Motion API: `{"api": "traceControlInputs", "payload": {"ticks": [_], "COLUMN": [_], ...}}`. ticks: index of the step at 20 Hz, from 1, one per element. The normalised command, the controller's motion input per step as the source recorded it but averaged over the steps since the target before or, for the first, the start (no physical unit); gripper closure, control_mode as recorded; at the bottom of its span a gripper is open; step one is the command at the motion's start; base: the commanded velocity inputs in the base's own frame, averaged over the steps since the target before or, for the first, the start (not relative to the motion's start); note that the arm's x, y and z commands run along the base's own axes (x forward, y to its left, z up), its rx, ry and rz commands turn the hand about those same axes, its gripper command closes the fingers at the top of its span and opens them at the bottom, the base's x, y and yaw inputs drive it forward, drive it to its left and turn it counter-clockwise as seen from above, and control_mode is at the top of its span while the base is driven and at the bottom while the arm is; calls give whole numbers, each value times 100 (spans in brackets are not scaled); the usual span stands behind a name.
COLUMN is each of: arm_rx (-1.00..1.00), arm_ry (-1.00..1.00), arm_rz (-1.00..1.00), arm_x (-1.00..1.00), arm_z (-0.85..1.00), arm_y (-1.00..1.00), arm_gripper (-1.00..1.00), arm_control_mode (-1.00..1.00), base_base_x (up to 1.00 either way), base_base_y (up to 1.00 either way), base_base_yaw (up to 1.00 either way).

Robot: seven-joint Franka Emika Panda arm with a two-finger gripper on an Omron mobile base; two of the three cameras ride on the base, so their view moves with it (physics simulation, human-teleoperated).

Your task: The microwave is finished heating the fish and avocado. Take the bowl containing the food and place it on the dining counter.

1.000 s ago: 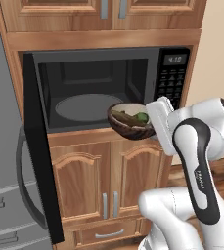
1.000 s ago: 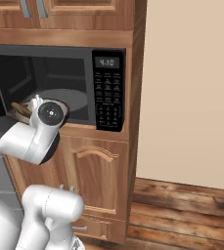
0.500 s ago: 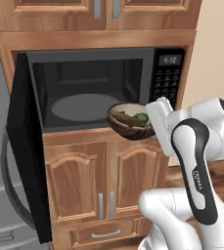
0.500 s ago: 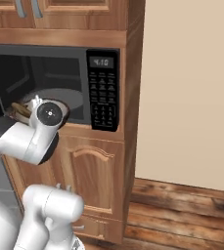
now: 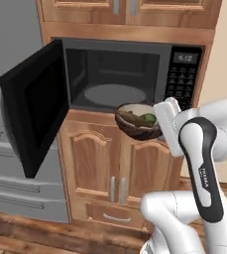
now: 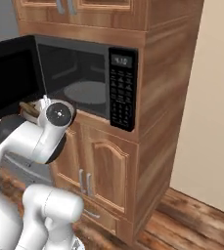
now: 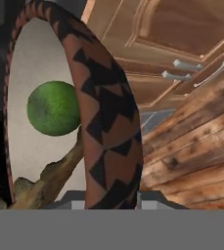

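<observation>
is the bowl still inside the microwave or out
Out: the dark brown wood-look bowl hangs in front of the open black microwave, above the wooden cabinet doors, its grey turntable bare.

From my remote station: the bowl (image 5: pixel 136 123) hangs before the microwave (image 5: pixel 130 74), outside its cavity and above the cabinet doors (image 5: pixel 120 163). The avocado (image 5: pixel 147 118) and fish (image 5: pixel 131 117) lie inside it. The microwave door (image 5: pixel 34 106) stands left; the keypad (image 5: pixel 180 84) right.
</observation>
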Motion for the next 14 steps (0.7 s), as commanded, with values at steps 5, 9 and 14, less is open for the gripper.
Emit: {"api": "traceControlInputs", "payload": {"ticks": [5, 9, 14], "arm_rx": [0, 0, 0], "arm_ry": [0, 0, 0], "arm_rz": [0, 0, 0], "arm_x": [0, 0, 0], "arm_z": [0, 0, 0], "arm_y": [0, 0, 0], "arm_gripper": [100, 100, 100], "arm_control_mode": [100, 100, 100], "base_base_x": [-39, -24, -16], "base_base_y": [-2, 0, 1], "base_base_yaw": [100, 100, 100]}}
